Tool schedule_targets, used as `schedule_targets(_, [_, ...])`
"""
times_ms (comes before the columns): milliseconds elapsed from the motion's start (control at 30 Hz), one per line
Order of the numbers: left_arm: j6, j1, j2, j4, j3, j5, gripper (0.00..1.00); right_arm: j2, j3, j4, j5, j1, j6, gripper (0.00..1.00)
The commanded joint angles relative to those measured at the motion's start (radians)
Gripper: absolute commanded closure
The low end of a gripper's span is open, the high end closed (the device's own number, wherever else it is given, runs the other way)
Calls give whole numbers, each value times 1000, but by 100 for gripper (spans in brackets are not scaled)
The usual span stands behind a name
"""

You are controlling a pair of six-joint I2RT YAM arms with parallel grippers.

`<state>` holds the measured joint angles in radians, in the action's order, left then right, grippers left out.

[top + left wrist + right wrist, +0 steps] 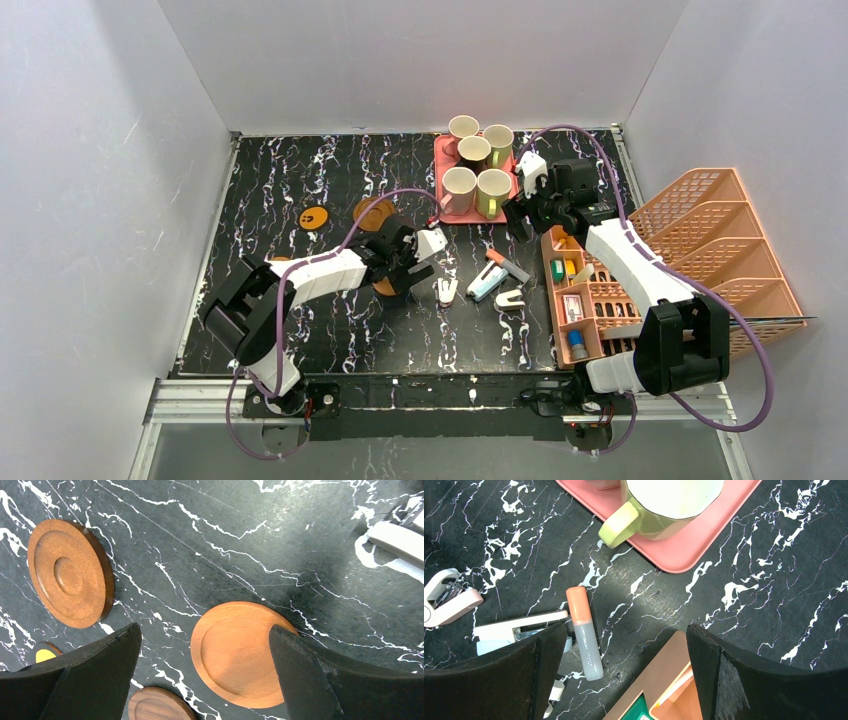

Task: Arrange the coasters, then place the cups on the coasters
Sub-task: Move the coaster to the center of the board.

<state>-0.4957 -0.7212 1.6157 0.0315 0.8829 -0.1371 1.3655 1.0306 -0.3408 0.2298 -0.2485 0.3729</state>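
Note:
Several cups stand together on a pink tray (pixel 445 213) at the back, among them a pink one (pixel 458 188) and a yellow-green one (pixel 493 191). In the top view an orange coaster (pixel 373 212) and one with a dark centre (pixel 315 217) lie left of the tray. My left gripper (pixel 405 275) hangs open over a light orange coaster (pixel 235 652) that lies between its fingers (pixel 100 675). A browner coaster (pixel 67 572) and a dark walnut coaster (pixel 157 706) lie close by. My right gripper (pixel 520 215) is open and empty beside the tray, near the yellow-green cup (pixel 664 505).
A tube with an orange cap (pixel 584 632), a white stapler (pixel 446 600) and small white clips (pixel 447 290) lie mid-table. A peach desk organiser (pixel 580 300) with small items stands under the right arm. A large peach basket rack (pixel 720 250) stands at the right edge.

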Motion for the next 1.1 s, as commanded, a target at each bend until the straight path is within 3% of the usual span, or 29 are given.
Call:
schedule_targets(0, [17, -26, 28, 66, 21, 60, 2, -15, 31, 16, -7, 3, 8, 2])
schedule_targets(1067, [31, -40, 115, 76, 118, 125, 2, -22, 30, 16, 1, 3, 12, 2])
